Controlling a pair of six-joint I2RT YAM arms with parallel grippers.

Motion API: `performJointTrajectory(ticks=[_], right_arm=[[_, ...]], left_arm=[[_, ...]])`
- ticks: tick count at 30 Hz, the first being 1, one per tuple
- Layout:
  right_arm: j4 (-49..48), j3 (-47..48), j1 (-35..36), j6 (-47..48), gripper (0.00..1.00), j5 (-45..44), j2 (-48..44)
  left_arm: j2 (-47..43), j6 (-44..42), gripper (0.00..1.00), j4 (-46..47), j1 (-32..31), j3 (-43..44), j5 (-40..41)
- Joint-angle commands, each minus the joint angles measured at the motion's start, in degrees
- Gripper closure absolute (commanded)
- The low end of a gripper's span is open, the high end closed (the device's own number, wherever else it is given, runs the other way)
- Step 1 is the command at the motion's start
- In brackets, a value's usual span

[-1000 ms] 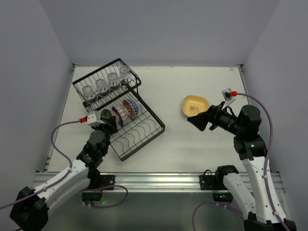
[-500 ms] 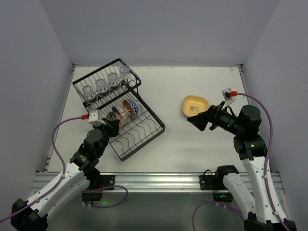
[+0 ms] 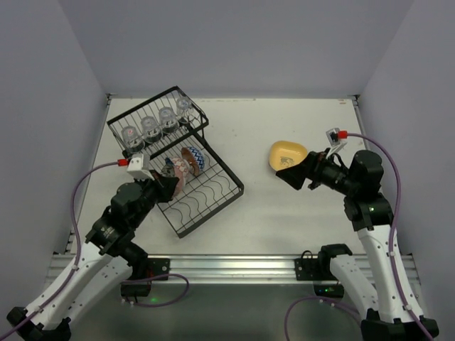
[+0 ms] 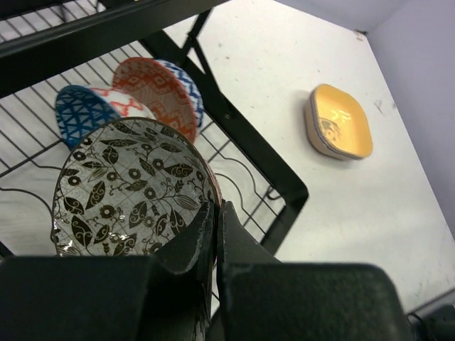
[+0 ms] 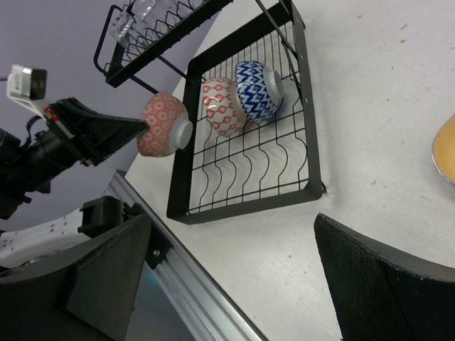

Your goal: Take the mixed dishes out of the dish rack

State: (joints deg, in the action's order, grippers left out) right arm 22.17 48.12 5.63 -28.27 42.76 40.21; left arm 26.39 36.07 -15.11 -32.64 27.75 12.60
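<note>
Left wrist view: the pink bowl (image 4: 135, 188), its inside printed with black leaves and flowers, is tipped on its side with its rim pinched between the closed fingers of the left hand (image 4: 217, 213). The right wrist view shows it at the near-left edge of the flat tray section of the dish rack (image 3: 238, 186); whether it touches the wires cannot be told. Just behind it, a red-and-white bowl (image 5: 224, 106) and a blue zigzag bowl (image 5: 257, 89) stand on edge among the wavy dividers, close against each other. Four glass cups (image 3: 151, 126) sit in a row on the raised upper shelf of the rack. The yellow bowl (image 3: 287, 155) lies on the table (image 3: 284, 220), well apart from the rack. The right hand (image 3: 288, 177) hangs just beside the yellow bowl, fingers spread wide, holding nothing.
</note>
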Motion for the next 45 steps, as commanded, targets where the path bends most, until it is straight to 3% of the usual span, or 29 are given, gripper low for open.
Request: performJointTrajectory(ticks=[1,5,8,13,19,25,29,38,44,45], right_arm=[[1.29,3.91,0.26,0.76,0.01,-1.45,1.54],[5.06,6.37,1.31,1.29,0.02,-3.29,5.22],[7.17,7.51,4.28,1.46,0.02,-6.88,6.72],[10.78,10.59,8.52,1.73,0.02,-12.7,8.84],[18.58,16.56,10.8,3.74,0.12,-18.05,10.94],[24.84,17.28,18.96,5.24,0.28,-26.06,12.79],[25.9,15.78,25.89,4.63,0.36,-29.04,16.38],[28.45,14.46,37.87,3.58,0.51,-35.82,22.02],[29.07,14.99,39.02,2.79,0.81,-39.59,22.99],[29.07,15.16,39.02,2.52,0.93,-40.64,22.81]], left_arm=[[3.03,-3.37,1.0,-5.44,0.12,7.84,-9.92],[8.49,-6.62,1.0,-8.35,-0.84,17.04,-20.84],[14.89,-10.13,1.0,-10.71,-6.8,22.33,-20.35],[30.0,-13.57,1.0,-18.1,-30.31,36.22,3.59],[40.46,-26.3,1.0,-19.16,-43.26,41.15,14.27],[48.22,-35.28,1.0,-17.5,-57.59,41.69,22.89],[48.49,-41.69,1.0,-11.53,-60.17,39.67,22.56],[49.72,-44.25,1.0,-7.83,-60.26,38.35,22.47],[49.2,-43.99,1.0,-7.12,-60.17,36.68,22.73],[48.93,-43.9,1.0,-6.86,-59.91,35.98,22.73]])
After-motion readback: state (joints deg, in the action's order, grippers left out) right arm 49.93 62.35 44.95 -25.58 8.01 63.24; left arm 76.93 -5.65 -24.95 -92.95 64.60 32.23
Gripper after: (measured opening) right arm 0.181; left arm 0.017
